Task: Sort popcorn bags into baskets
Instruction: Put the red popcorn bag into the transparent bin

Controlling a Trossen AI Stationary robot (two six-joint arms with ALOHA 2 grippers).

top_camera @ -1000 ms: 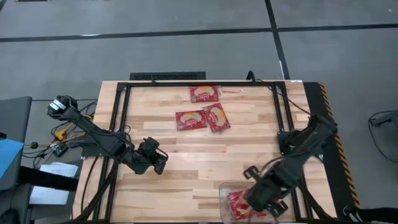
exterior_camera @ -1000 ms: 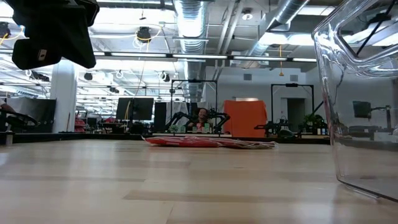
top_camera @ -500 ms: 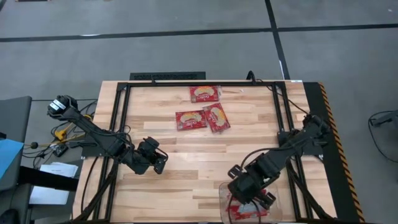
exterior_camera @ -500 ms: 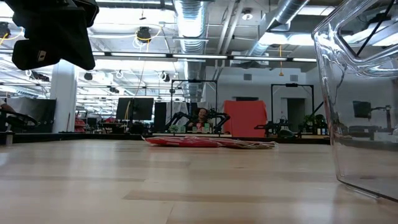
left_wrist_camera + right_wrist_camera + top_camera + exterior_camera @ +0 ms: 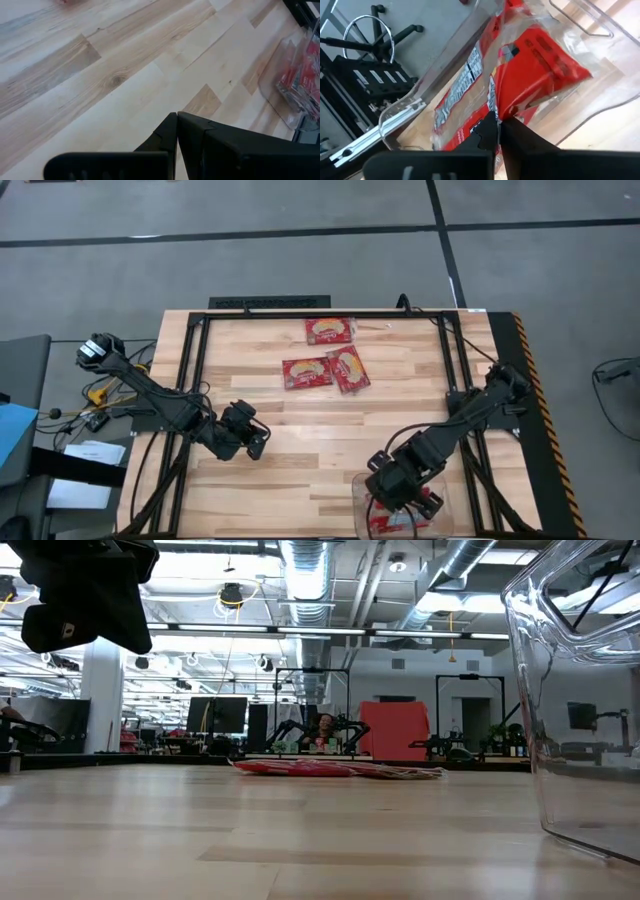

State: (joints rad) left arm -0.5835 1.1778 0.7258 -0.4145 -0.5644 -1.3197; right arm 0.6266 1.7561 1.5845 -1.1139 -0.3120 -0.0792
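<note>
With its fingers closed on a popcorn bag over the basket point(image 5: 437, 515), the right gripper point(image 5: 392, 491) leaves three light, crinkly, slippery bags point(image 5: 327, 353) beyond it, best pinched at an edge; the left gripper point(image 5: 253, 442) waits closed.

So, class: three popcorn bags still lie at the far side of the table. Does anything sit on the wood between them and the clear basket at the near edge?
Nothing visible does. The three popcorn bags and the basket have bare table between them; the right gripper is over the basket.

Left claw point(image 5: 176, 131) closed over bare table point(image 5: 100, 85), clear basket point(image 5: 280, 75) beyond
</note>
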